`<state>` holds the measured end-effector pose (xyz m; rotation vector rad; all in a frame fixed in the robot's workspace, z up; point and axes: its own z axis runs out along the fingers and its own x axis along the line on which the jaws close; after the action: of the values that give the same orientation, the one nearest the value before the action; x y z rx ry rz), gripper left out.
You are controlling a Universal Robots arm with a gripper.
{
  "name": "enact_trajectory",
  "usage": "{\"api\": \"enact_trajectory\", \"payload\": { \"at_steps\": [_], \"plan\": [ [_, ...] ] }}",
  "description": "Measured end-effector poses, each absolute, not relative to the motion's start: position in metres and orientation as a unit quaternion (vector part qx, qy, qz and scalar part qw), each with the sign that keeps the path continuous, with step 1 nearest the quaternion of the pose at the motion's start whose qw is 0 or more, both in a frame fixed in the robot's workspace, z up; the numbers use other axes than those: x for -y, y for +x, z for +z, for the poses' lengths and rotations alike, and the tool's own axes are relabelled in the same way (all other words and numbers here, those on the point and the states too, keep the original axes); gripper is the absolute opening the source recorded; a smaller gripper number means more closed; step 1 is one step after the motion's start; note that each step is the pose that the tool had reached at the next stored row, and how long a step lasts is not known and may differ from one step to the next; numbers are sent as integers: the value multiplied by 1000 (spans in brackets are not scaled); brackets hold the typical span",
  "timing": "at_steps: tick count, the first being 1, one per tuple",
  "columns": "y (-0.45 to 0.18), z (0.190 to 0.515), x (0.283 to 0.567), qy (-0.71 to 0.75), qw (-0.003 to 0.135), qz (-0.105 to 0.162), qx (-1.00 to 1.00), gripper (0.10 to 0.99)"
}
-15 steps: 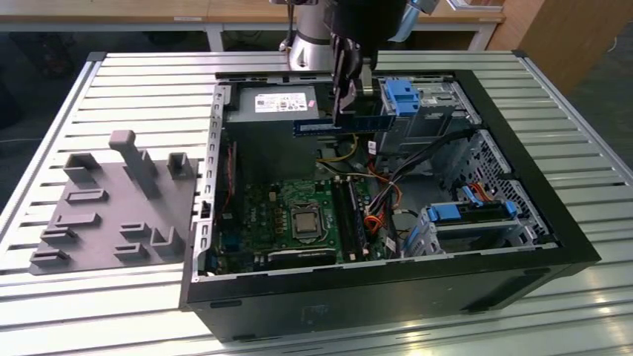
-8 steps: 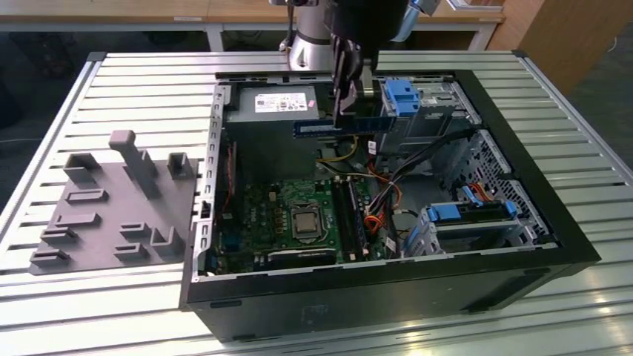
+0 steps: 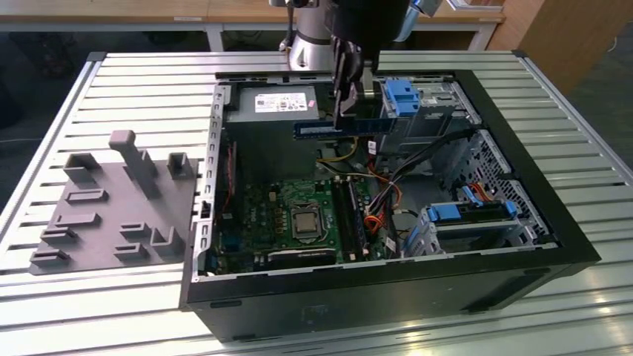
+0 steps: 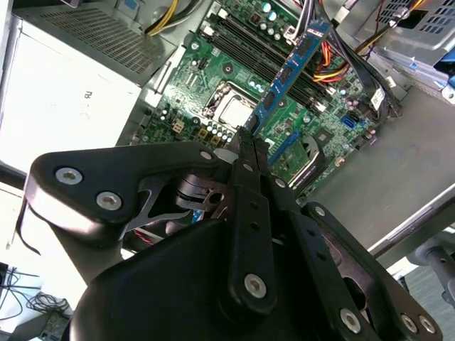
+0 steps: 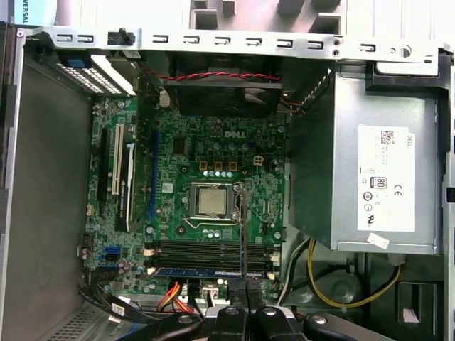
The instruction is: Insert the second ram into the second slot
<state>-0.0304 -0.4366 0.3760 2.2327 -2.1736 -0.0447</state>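
My gripper [image 3: 346,122] hangs above the open computer case, shut on the second ram [image 3: 322,128], a long thin blue circuit-board strip held level and edge-down. In the second wrist view the ram [image 4: 288,74] reaches out from my gripper [image 4: 245,142] over the green motherboard [image 4: 192,78]. The first wrist view has the ram [image 5: 242,227] edge-on as a thin line rising from my gripper [image 5: 242,288]. It hovers well above the black ram slots [image 5: 206,250] beside the processor socket [image 5: 212,201]. A blue strip [image 5: 206,271] sits in the slot row farthest from the socket.
A grey power supply [image 3: 272,104] fills the case's far corner. Drive bays with light-blue clips [image 3: 401,96] and loose cables [image 3: 396,185] crowd the exterior view's right. A grey fixture plate [image 3: 109,215] with upright posts lies on the slatted table at that view's left.
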Motion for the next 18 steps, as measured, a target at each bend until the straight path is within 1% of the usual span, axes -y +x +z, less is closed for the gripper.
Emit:
{"api": "enact_trajectory", "payload": {
  "at_steps": [18],
  "plan": [
    [-30,375,437,625,11,-15,781,118]
  ]
}}
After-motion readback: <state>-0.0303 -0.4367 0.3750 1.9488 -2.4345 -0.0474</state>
